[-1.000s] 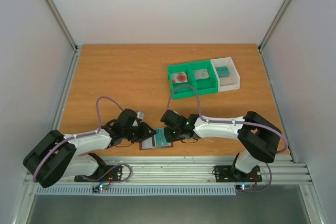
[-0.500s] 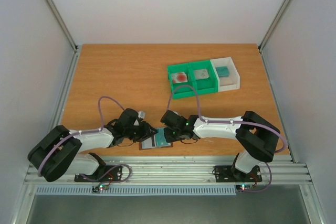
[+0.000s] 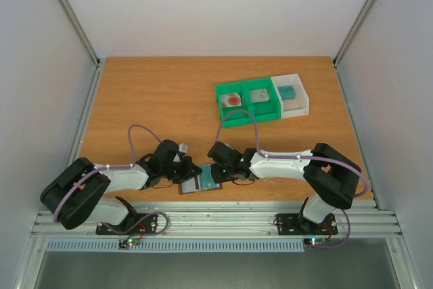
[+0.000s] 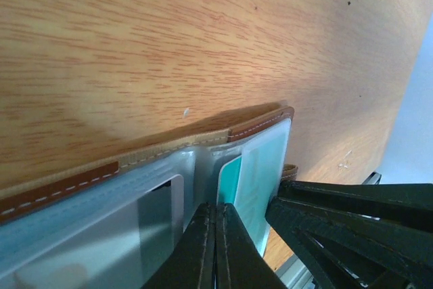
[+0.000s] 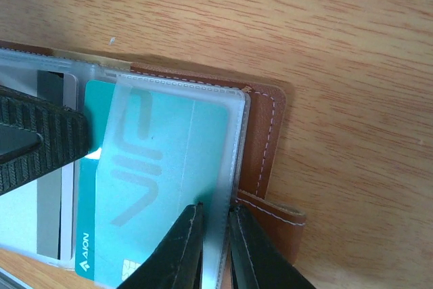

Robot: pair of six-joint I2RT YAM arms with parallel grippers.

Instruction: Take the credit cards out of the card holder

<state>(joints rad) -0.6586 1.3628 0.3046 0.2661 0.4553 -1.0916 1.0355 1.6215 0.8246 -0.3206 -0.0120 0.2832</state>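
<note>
Brown stitched leather edges the card holder (image 4: 260, 123), which lies open on the table (image 4: 203, 32) under both pincers. The left pincer (image 4: 216, 209) is clenched, fingers flat together, tips on the clear pockets. Beside them a grey card (image 4: 154, 218) is blurred behind plastic. Right of it the teal card (image 5: 95, 194) reads "AION" — its lower edge cut off. The right pincer (image 5: 215, 209) pinches the holder's clear sleeve edge — the side tab (image 5: 277, 214) sits just beside.
</note>
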